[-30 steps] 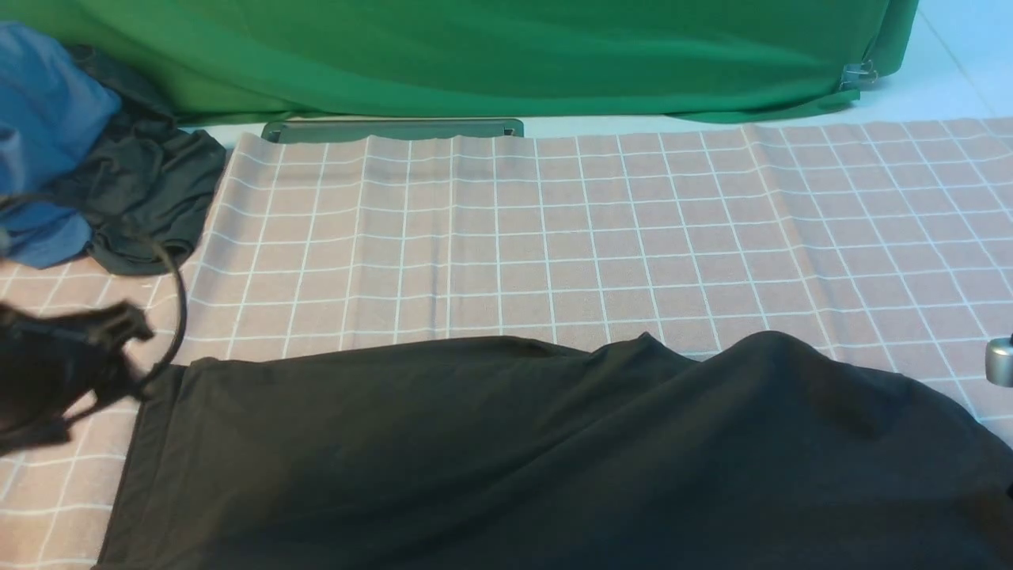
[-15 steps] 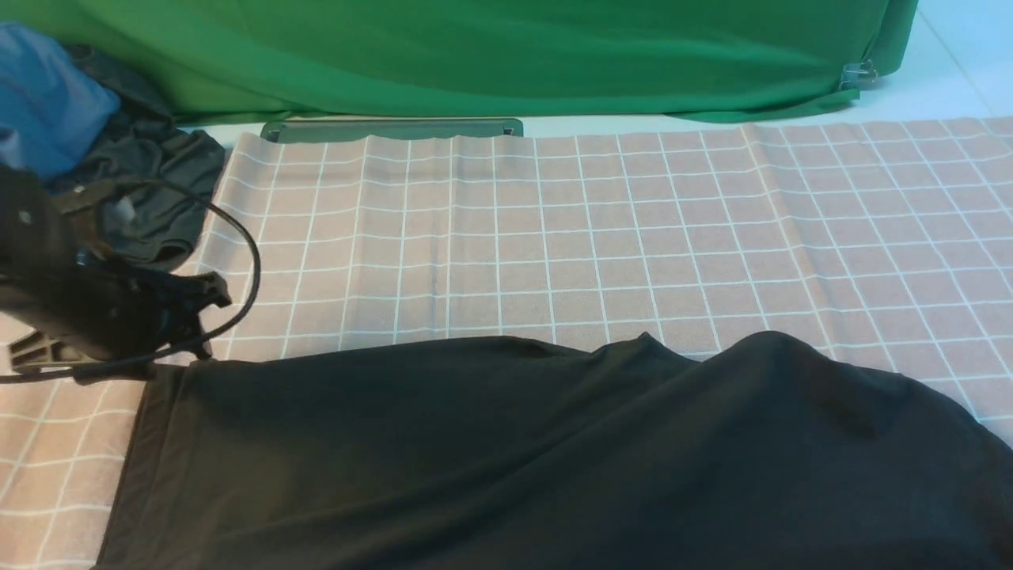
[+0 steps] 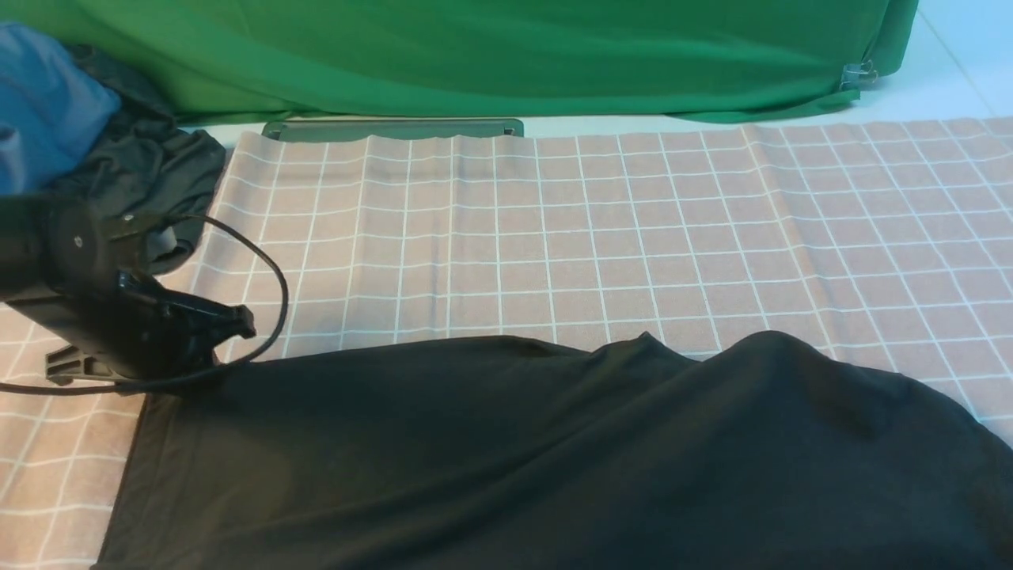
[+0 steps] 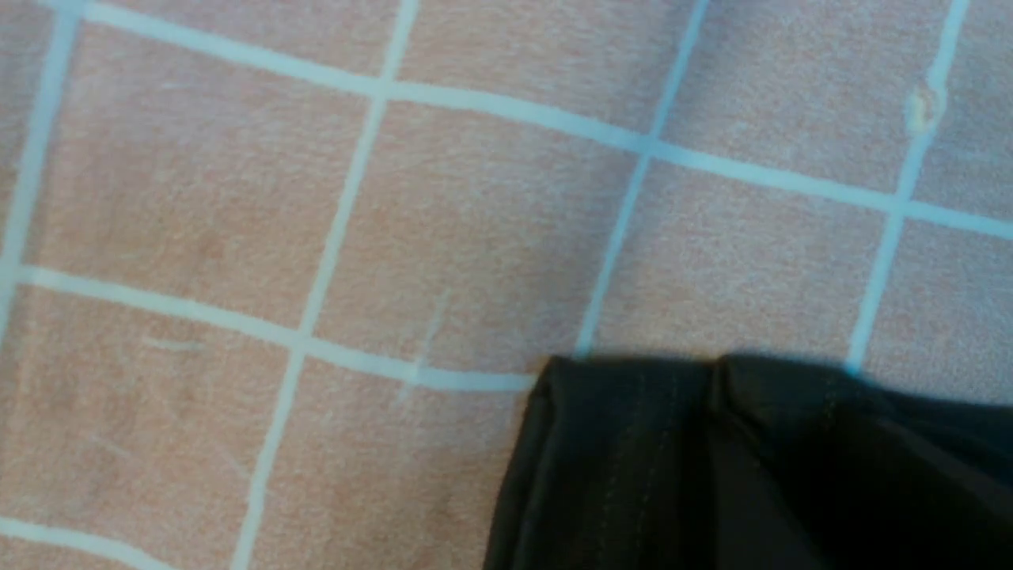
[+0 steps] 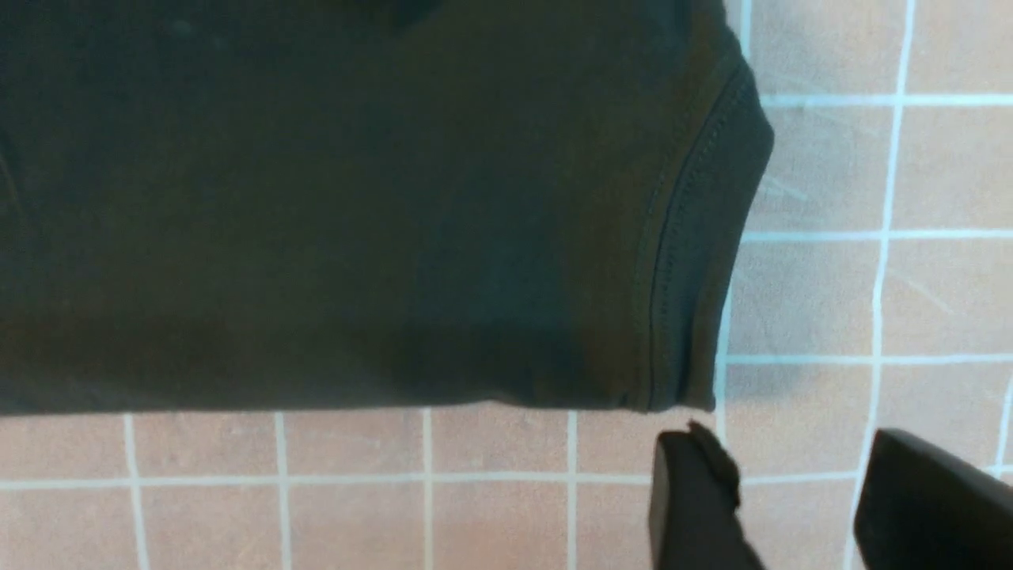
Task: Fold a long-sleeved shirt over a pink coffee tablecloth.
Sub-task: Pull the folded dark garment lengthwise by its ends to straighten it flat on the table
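Since left tool (image 3: 229,344) was moved from left edge onto upper-left corner of long-sleeved shirt (image 3: 554,451), spread across lower frame on pink coffee tablecloth (image 3: 554,237), corner pickup judged begun; its grip cannot be told. Right tool (image 5: 799,483) spread, empty.

green cloth (image 3: 475,55): far back | blue garment (image 3: 39,103): far left | dark grey garment (image 3: 150,182): touching blue one

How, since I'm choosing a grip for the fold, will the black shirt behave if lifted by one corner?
Probably floppy: the long-sleeved shirt lies in soft ripples and its corner bunches, so it should sag. Likely light, being thin knit; it may slide over the pink coffee tablecloth.
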You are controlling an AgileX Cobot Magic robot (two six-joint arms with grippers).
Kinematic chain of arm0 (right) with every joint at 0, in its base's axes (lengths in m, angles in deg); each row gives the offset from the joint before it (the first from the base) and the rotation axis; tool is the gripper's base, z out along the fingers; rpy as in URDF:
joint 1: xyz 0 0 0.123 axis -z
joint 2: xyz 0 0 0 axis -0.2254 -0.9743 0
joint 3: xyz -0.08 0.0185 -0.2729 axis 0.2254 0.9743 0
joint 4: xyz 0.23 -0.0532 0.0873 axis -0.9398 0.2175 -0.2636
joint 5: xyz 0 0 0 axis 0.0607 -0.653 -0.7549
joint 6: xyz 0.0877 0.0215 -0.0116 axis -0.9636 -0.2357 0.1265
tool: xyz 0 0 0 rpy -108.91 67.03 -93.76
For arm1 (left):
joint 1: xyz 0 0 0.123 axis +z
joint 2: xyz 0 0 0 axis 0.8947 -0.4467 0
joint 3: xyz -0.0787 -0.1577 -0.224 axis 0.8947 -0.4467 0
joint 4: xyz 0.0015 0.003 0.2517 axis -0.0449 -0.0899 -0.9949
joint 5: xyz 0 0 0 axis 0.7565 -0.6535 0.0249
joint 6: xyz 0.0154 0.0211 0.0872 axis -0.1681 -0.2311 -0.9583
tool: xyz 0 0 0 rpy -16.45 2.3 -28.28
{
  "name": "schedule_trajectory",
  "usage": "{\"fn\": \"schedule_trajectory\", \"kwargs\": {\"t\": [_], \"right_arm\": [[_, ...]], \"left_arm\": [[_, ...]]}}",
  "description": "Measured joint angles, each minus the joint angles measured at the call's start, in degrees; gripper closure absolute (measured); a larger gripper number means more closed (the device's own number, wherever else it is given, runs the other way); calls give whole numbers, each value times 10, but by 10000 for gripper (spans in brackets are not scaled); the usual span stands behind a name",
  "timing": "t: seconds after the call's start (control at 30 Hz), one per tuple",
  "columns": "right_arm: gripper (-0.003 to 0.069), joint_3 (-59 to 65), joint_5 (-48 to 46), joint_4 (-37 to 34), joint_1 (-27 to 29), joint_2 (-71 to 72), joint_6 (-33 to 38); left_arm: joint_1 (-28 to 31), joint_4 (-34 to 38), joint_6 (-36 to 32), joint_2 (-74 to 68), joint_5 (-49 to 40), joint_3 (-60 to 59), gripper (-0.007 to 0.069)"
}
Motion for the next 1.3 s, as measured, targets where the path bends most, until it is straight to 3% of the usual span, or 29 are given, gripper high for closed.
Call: {"fn": "schedule_trajectory", "kwargs": {"t": [0.1, 0.27, 0.6, 1.0, 1.1, 1.23, 1.3], "right_arm": [[326, 0, 3, 0, 0, 0, 0], [326, 0, 9, -3, 0, 0, 0], [326, 0, 29, -8, 0, 0, -1], [326, 0, 31, -37, 0, 0, -2], [326, 0, 31, -47, 0, 0, -2], [338, 0, 31, -85, 0, 0, 18], [395, -4, 35, -123, 0, -1, 46]], "left_arm": [[-3, 3, -22, 0, -2, 2, 592], [-3, -13, -4, 20, -51, 23, 597], [-3, -169, 107, 117, -113, 47, 597], [-3, -215, 137, 71, -32, 47, 597], [-3, -201, 143, 70, -31, 47, 597], [-8, -57, 117, 83, -35, 47, 597], [-23, 44, 66, 93, -51, 47, 597]]}}
